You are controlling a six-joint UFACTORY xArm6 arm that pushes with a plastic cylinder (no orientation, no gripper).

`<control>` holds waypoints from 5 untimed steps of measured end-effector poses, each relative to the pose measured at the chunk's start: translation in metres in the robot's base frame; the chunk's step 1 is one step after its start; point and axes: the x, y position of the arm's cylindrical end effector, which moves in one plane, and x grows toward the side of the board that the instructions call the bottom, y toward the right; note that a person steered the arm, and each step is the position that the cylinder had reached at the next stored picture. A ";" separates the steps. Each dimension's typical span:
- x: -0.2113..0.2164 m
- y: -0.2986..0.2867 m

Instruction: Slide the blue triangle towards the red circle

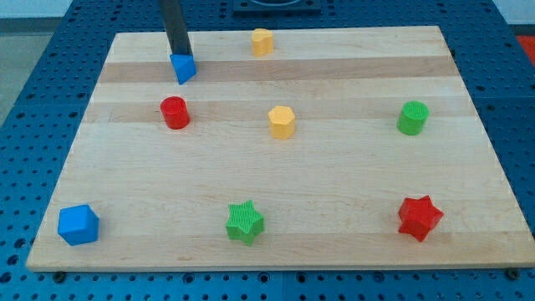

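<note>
The blue triangle (pixel 183 68) lies near the view's top left of the wooden board (pixel 351 176). The red circle (pixel 175 112) stands just below it, a short gap apart. My tip (pixel 179 54) comes down from the view's top and rests against the triangle's upper edge, on the side away from the red circle.
A yellow heart-like block (pixel 262 41) sits at the top middle. A yellow hexagon (pixel 282 121) is at the centre, a green circle (pixel 412 118) at the right. A blue cube (pixel 78 224), a green star (pixel 244 222) and a red star (pixel 419 217) line the bottom.
</note>
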 end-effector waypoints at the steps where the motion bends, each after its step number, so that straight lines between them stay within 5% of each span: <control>1: 0.005 0.001; 5: 0.006 -0.009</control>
